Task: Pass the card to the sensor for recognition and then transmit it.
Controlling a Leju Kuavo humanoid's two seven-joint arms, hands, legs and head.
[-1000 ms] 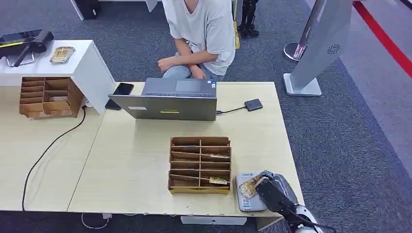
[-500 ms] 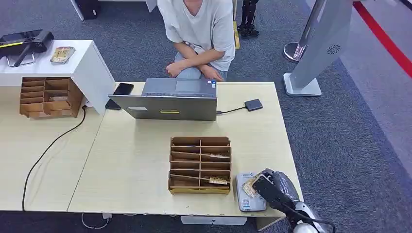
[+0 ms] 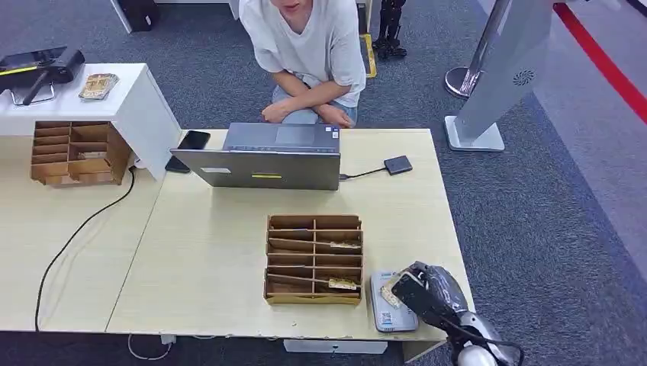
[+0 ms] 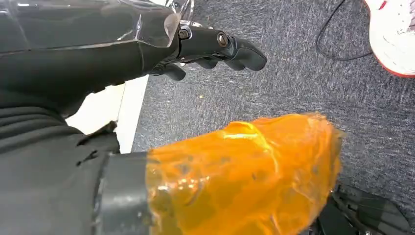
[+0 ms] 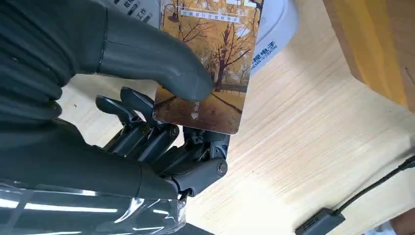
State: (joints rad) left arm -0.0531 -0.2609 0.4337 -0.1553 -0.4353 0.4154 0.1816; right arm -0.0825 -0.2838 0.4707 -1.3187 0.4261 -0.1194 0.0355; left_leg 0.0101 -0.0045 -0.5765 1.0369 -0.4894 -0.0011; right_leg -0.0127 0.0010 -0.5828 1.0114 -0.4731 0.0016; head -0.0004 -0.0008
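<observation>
Right hand point(image 3: 427, 292) at the table's point(image 3: 206, 259) near right corner, holding a card point(image 5: 210, 63) over the reader point(image 3: 387, 314). Just left of the hand, a compartment box point(image 3: 313, 258); farther ahead, a laptop point(image 3: 263, 156), with a seated person point(image 3: 309, 53) behind it.

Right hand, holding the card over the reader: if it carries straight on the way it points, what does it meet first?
Likely the wooden organizer. The right hand pinches the card above the grey sensor and points leftward across the table. Depth is unclear, so it might pass over the organizer's top.
</observation>
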